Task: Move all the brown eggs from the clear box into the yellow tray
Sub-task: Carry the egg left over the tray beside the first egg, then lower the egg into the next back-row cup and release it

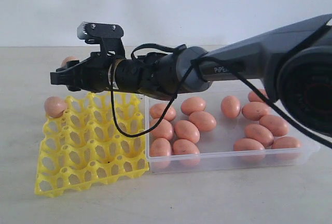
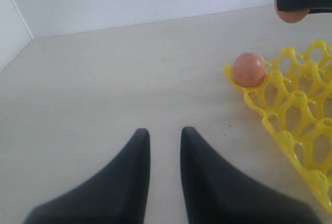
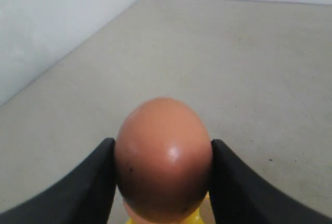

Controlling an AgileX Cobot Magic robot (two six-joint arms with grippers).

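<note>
We saw the right hand (image 1: 61,74) reaching across the yellow tray (image 1: 78,172), pinching a brown egg (image 3: 163,156) by its sides, held in the air near the tray's far-left corner. One egg (image 1: 54,106) already sat in the corner cup; the rest (image 1: 187,130) lay loose in the clear box (image 1: 228,156), which touched the tray's right side. The left hand (image 2: 165,151) was held well above the tabletop (image 1: 207,198), slightly spread w/ nothing in it. Main risk, in our view: the pinch sat on smooth curved shell, so too light a squeeze could let the egg slip onto the pointed posts, and too hard a one could crack it. The drop spot was also close to the tray's outer edge, so a release off-centre could send the egg rolling onto the tabletop, or knock the seated egg. The arm's cable (image 1: 115,123) looped down near the posts and might snag. Room was good otherwise: most cups were open, esp. nearer the camera, w/ bare tabletop beyond the tray.
</note>
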